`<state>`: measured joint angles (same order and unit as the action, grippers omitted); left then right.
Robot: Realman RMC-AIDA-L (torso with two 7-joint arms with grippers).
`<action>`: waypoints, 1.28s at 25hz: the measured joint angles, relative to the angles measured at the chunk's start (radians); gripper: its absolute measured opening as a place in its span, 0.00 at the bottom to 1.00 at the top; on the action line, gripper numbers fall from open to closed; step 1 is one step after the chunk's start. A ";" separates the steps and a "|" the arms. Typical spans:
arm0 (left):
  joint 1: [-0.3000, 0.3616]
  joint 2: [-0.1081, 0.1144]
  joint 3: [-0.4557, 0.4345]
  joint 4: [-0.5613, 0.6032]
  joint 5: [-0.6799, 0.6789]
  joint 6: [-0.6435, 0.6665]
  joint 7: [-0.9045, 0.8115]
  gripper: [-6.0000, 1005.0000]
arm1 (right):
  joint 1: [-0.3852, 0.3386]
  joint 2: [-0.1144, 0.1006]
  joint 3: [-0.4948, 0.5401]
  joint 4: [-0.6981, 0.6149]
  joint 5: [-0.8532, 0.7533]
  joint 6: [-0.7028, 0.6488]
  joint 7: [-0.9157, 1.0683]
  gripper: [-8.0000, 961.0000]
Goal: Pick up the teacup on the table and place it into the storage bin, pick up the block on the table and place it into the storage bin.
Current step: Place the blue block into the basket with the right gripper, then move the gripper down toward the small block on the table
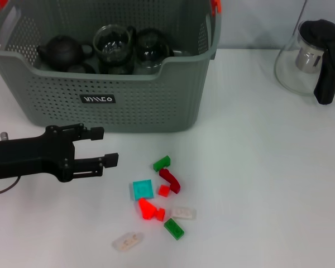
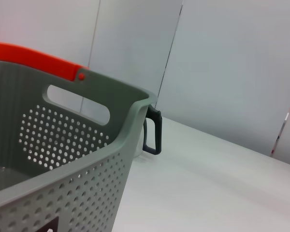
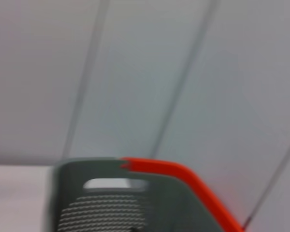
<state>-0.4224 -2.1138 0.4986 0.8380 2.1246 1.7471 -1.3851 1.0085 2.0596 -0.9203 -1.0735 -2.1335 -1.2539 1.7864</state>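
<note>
The grey-green perforated storage bin (image 1: 156,100) stands at the back left of the white table, with orange clips on its handles. Inside it lie a dark teapot (image 1: 61,51) and a glass teacup (image 1: 113,44) beside more glassware. Small blocks are scattered on the table in front of the bin: a green one (image 1: 161,163), a dark red one (image 1: 170,180), a teal one (image 1: 142,189) and a red one (image 1: 149,210). My left gripper (image 1: 103,146) hovers low just in front of the bin's left part, open and holding nothing, left of the blocks. The right gripper is out of view.
A glass pitcher with a black lid and handle (image 1: 312,58) stands at the back right. More blocks lie nearer the front: white (image 1: 183,213), green (image 1: 173,228) and white (image 1: 127,240). The left wrist view shows the bin's wall (image 2: 63,145) and that black handle (image 2: 152,130).
</note>
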 joint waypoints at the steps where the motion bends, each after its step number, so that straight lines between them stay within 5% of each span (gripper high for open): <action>1: 0.001 0.000 0.000 0.000 0.000 0.000 0.000 0.76 | 0.013 -0.002 0.000 0.047 0.012 0.038 -0.020 0.45; 10: -0.005 0.000 0.000 0.000 0.000 0.000 0.012 0.76 | 0.154 -0.015 -0.019 0.414 0.071 0.250 -0.189 0.45; 24: 0.000 0.001 0.000 0.000 0.009 0.000 0.028 0.76 | 0.160 0.014 -0.103 0.436 0.072 0.260 -0.163 0.46; 32: 0.002 -0.002 0.000 0.000 0.011 0.002 0.029 0.76 | 0.152 0.016 -0.104 0.424 0.072 0.288 -0.142 0.64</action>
<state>-0.4207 -2.1153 0.4991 0.8376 2.1352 1.7495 -1.3560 1.1607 2.0753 -1.0247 -0.6493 -2.0618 -0.9654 1.6446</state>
